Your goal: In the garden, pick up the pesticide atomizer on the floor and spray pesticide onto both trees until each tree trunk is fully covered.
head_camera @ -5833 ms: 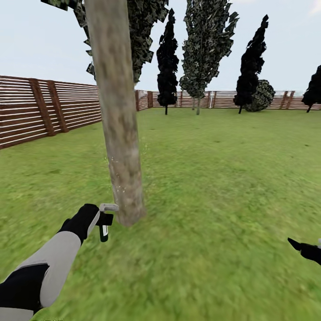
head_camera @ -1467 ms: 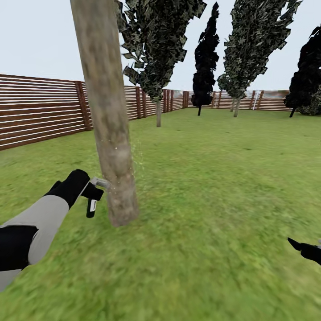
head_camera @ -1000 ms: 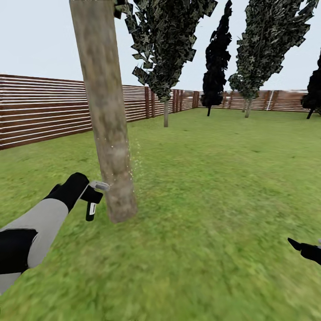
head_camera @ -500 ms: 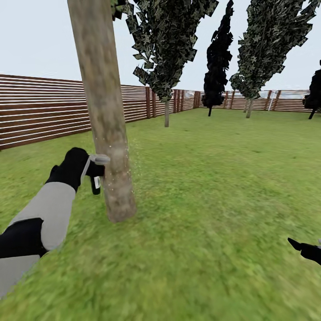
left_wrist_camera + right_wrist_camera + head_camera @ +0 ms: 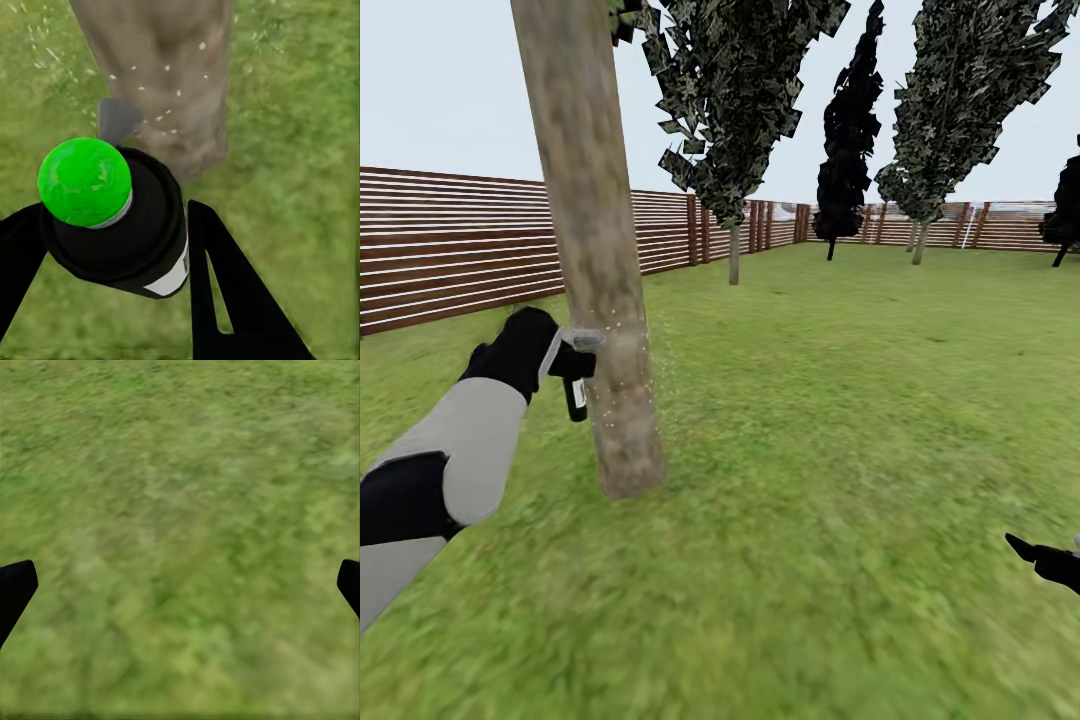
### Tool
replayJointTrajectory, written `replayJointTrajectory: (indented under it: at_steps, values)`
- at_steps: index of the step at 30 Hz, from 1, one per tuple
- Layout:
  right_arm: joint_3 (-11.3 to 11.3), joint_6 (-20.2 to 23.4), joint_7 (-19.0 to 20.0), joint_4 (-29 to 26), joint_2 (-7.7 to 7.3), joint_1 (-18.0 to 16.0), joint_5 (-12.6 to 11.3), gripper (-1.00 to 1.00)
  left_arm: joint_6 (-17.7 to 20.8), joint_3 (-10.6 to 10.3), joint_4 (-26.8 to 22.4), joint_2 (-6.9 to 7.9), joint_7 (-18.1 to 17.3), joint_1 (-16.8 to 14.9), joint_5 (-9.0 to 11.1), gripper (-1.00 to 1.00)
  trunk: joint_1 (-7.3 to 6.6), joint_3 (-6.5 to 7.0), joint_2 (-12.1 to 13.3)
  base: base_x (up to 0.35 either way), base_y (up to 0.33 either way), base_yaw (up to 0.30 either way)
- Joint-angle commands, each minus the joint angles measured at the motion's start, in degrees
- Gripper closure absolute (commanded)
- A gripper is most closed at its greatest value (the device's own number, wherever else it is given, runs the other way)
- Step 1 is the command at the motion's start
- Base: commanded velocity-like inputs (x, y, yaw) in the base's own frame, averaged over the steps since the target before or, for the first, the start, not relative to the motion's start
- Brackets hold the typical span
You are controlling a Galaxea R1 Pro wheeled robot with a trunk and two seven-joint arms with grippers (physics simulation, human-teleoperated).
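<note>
A thick grey-brown tree trunk (image 5: 600, 270) rises from the lawn just left of centre in the head view. My left gripper (image 5: 565, 365) is shut on the pesticide atomizer (image 5: 576, 385), a black bottle with a grey nozzle that points at the trunk from its left side, close to the bark. Fine white droplets speckle the trunk (image 5: 161, 71) around nozzle height. In the left wrist view the atomizer (image 5: 124, 225) shows a green cap between my two black fingers. My right gripper (image 5: 180, 585) hangs open over bare grass, low at the right of the head view (image 5: 1050, 560).
A brown slat fence (image 5: 450, 245) runs along the left and far side of the lawn. Dark narrow cypress-like trees (image 5: 735, 120) stand beyond the trunk and along the back fence. Open grass (image 5: 860, 450) stretches to the right.
My left arm has raised the atomizer along the trunk, from near the base to about a third of the way up. The head view swung left earlier and has since held still.
</note>
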Motion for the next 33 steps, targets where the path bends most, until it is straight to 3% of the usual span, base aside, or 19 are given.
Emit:
replayJointTrajectory:
  at_steps: [1,5,9,14,17,20,22,25,26,31,33]
  values:
    - [0.0,0.0,0.0,0.0,0.01,0.0,0.0,-1.00,-0.1,0.0,0.9,0.01,0.0,0.1,-0.1,1.00,-0.01,0.01,0.0,0.000,0.000,0.000]
    - [0.0,0.0,0.0,0.0,-0.01,0.0,0.0,-1.00,-1.0,0.0,7.0,0.09,-0.1,0.3,-0.1,1.00,-0.01,0.01,0.0,0.000,0.000,0.000]
    - [0.0,0.0,0.0,0.0,0.01,0.0,0.0,-1.00,-3.2,0.0,9.0,1.95,0.0,1.5,-0.1,1.00,-0.01,0.01,0.0,0.000,0.000,0.000]
    - [0.0,0.0,0.0,0.0,0.01,0.0,0.0,-1.00,-8.3,0.0,9.5,2.39,0.0,6.6,0.0,1.00,-0.01,0.01,0.0,0.000,0.000,0.000]
    - [0.0,0.0,0.0,0.0,0.00,0.0,0.0,-1.00,-13.7,0.1,9.5,2.39,0.3,10.9,0.1,1.00,-0.01,0.01,0.0,0.000,0.000,0.000]
    - [0.0,0.0,0.1,0.0,0.01,0.0,0.0,-1.00,-16.0,0.3,9.5,2.37,3.6,13.4,0.4,1.00,-0.01,0.01,0.0,0.000,0.000,0.062]
    - [0.0,0.0,0.1,0.0,0.01,0.0,0.0,-1.00,-17.6,0.5,9.5,2.21,4.2,15.0,2.5,1.00,-0.01,0.01,0.0,0.000,0.000,0.208]
    - [0.0,0.0,0.1,0.0,0.01,0.0,0.0,-1.00,-23.1,0.7,9.5,2.14,4.5,18.2,10.2,1.00,-0.01,0.01,0.0,0.000,0.000,0.235]
    - [0.0,0.0,0.1,0.0,0.01,0.0,0.0,-1.00,-24.7,0.7,9.5,2.06,4.5,18.9,11.3,1.00,-0.01,0.01,0.0,0.000,0.000,0.108]
    - [0.0,0.1,0.1,0.0,0.01,0.0,0.0,-1.00,-25.9,0.6,9.6,1.56,5.4,20.6,12.1,1.00,-0.01,0.01,0.0,0.048,-0.099,0.027]
    - [0.1,0.2,0.1,-0.1,0.01,0.0,0.0,-1.00,-26.0,0.6,9.9,0.70,10.7,20.8,12.2,1.00,-0.01,0.01,0.0,0.144,-0.271,0.065]
